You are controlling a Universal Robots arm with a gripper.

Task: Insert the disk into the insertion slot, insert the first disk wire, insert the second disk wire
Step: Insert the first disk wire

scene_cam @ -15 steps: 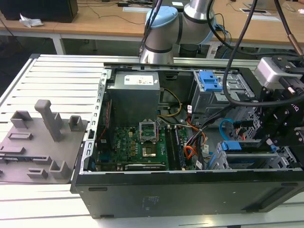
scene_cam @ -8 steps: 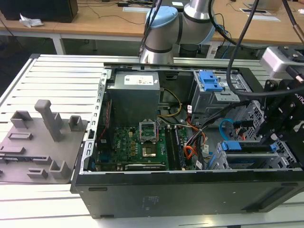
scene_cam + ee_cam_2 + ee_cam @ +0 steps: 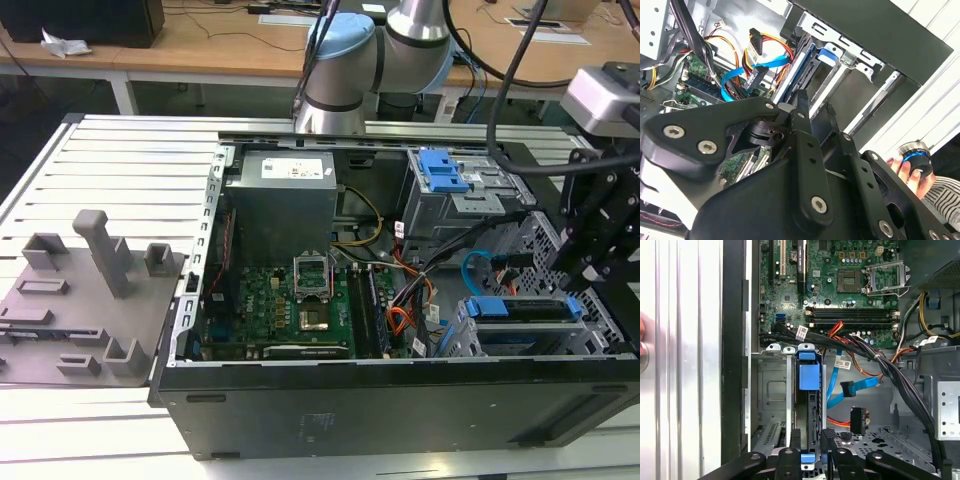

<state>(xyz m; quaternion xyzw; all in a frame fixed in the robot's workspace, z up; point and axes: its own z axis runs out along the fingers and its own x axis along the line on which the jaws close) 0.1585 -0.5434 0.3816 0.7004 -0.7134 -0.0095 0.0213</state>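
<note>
The disk (image 3: 809, 377), silver in its blue carrier, lies inside the insertion slot (image 3: 771, 390), the grey cage at the case's front corner. In the exterior view the disk (image 3: 520, 308) fills only part of that cage (image 3: 455, 335). My gripper (image 3: 811, 435) straddles the disk's near end and is partly open; in the exterior view the gripper (image 3: 585, 285) stands over that same end. The second disk wire (image 3: 860, 385), a light-blue loop (image 3: 473, 268), hangs loose beside the cage with its dark plug free. Next to it lies a black plug on red-orange wires (image 3: 857, 420); whether this is the first disk wire I cannot tell.
A thick black cable bundle (image 3: 890, 375) crosses above the cage. The motherboard (image 3: 300, 300) and power supply (image 3: 280, 195) fill the case's left. A grey cage with a blue latch (image 3: 440, 170) stands behind. A person's hand (image 3: 905, 167) holds a small device outside the case.
</note>
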